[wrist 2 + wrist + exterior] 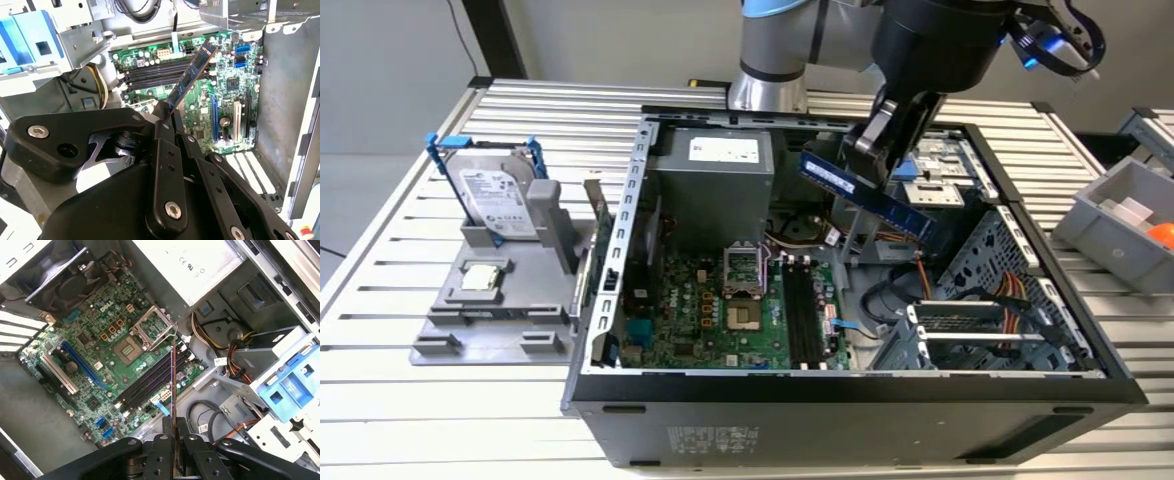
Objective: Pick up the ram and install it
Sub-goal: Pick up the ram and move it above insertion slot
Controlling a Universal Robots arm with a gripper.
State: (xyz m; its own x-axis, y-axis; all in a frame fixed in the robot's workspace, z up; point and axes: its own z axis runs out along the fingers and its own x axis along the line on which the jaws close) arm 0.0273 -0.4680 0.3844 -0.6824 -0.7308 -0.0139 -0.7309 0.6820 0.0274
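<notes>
My gripper [871, 150] is shut on the ram [894, 208], a narrow blue circuit-board stick. It hangs tilted in the air above the open computer case [854, 390], over the drive-cage side. In the second wrist view the ram [192, 75] rises out of the black fingers [161, 131] and points toward the motherboard. The first wrist view catches the ram [173, 385] edge-on, above the long black memory slots [147, 382]. Those slots [803, 310] lie on the green motherboard [707, 320], well below the stick. Nothing sits in the slots [155, 70].
Left of the case, a grey fixture [480, 320] carries a silver hard drive in a blue frame [494, 195] and a small square chip [483, 277]. Inside the case are the power supply [720, 170], cables [974, 290] and a blue-and-metal drive cage [285, 385]. A grey bin [1121, 215] stands at the exterior view's right.
</notes>
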